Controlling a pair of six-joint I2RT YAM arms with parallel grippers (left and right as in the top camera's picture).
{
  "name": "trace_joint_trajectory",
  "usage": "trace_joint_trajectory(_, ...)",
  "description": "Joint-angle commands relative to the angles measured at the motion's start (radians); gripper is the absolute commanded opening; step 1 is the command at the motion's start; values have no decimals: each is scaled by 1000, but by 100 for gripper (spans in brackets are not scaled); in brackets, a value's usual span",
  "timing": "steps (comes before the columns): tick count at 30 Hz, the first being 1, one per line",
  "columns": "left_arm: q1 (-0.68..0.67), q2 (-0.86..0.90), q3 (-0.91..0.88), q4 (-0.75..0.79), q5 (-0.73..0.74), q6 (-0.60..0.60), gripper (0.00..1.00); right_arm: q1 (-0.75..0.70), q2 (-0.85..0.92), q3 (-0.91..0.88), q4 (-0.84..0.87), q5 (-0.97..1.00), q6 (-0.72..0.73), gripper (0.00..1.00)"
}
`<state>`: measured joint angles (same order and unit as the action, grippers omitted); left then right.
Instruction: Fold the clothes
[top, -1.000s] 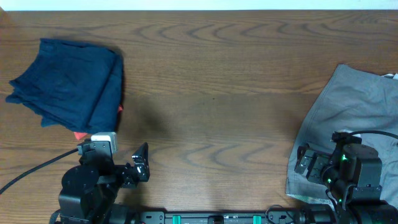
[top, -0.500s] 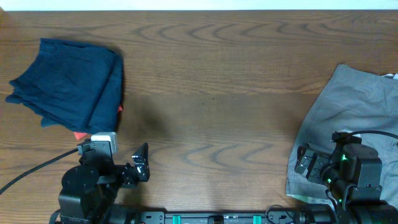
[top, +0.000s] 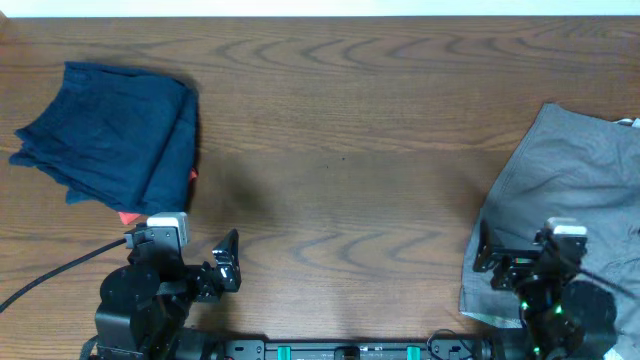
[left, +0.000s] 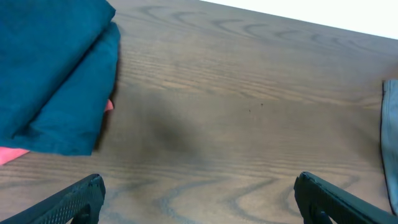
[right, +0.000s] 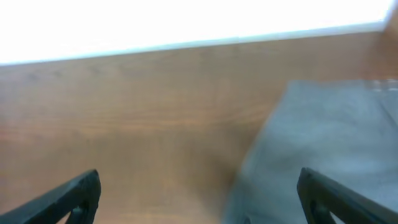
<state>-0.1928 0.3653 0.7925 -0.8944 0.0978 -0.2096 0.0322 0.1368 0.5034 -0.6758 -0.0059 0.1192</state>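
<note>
Lying on a brown wooden table (top: 340, 130) with a bold wavy grain are two soft cloth garments, well apart from each other. At the far left sits the dark navy garment (top: 110, 135), folded into a thick, roughly rectangular bundle with stacked layers showing along its right edge; the cloth looks matte and smooth. A small pink-red scrap (top: 130, 217) peeks out from under its near edge, and the left wrist view shows the same pink piece below the fold; whether it is a label or a separate thing cannot be told. At the right edge lies the light grey garment (top: 570, 170), spread out and unfolded, with shallow creases and a curved left hem; a small white patch at its far right corner is too small to read. No writing is legible anywhere, and no container is present.

The left gripper (left: 198, 196) sits at the near left, above bare wood near the navy bundle without touching it; its two dark fingers stand wide apart, holding nothing. The right gripper (right: 199, 196) is at the near right, over the near left part of the grey garment; its view is blurred, yet its dark fingers are likewise spread wide with nothing between them. A black cable (top: 60, 265) runs leftwards from the left arm across the table.
</note>
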Motion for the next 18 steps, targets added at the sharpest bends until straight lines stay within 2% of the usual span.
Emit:
trace_joint_trajectory(1, -5, -2, -1, -2, -9, -6, 98, 11, -85, -137, 131, -59, -88, 99)
trace_joint_trajectory(6, -5, -2, -1, -2, -9, -6, 98, 47, -132, -323, 416, -45, -94, 99)
trace_joint_trajectory(12, -5, -2, -1, -3, -9, -6, 98, 94, -132, -463, 630, 29, -121, 99)
trace_joint_trajectory(14, -5, -2, -1, -2, -9, -6, 98, 96, -132, -501, 670, 30, -136, 99)
trace_joint_trajectory(18, -5, -2, -1, -3, -9, -6, 98, 100, -132, -498, 601, 29, -173, 99)
